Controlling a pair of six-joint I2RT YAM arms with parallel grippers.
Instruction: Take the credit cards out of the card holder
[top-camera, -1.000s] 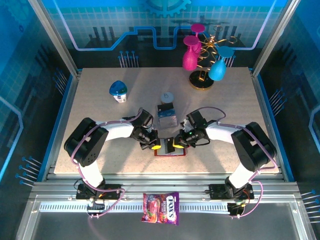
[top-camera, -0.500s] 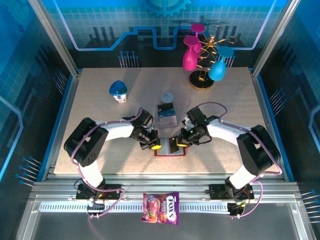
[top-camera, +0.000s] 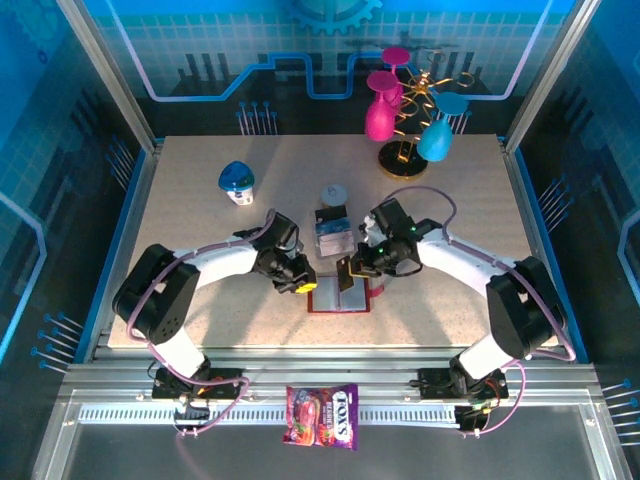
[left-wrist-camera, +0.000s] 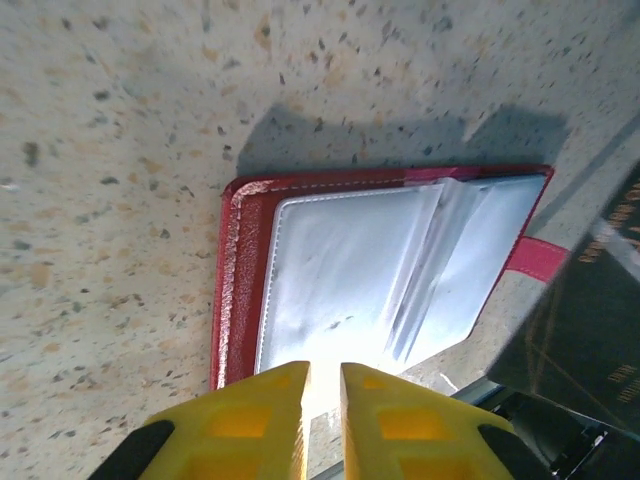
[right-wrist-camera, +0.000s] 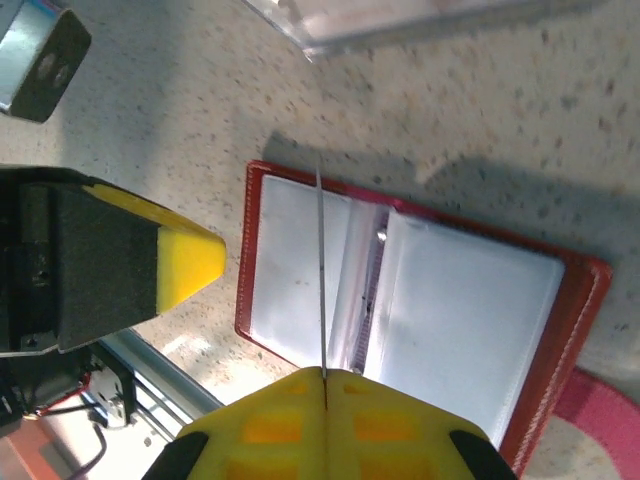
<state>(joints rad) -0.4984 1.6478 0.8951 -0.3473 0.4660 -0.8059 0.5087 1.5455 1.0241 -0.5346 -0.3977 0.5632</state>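
The red card holder (top-camera: 330, 299) lies open on the bench (top-camera: 200, 230), grey pockets facing up. Over it, the right pincer (right-wrist-camera: 324, 375) is clamped on a dark credit card (top-camera: 345, 276) held on edge. The left pincer (left-wrist-camera: 322, 370) hovers at the holder's left edge, its fingers slightly apart and empty.

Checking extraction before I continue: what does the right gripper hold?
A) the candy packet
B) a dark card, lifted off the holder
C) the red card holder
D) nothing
B: the right gripper pinches a dark card edge-on above the open card holder.
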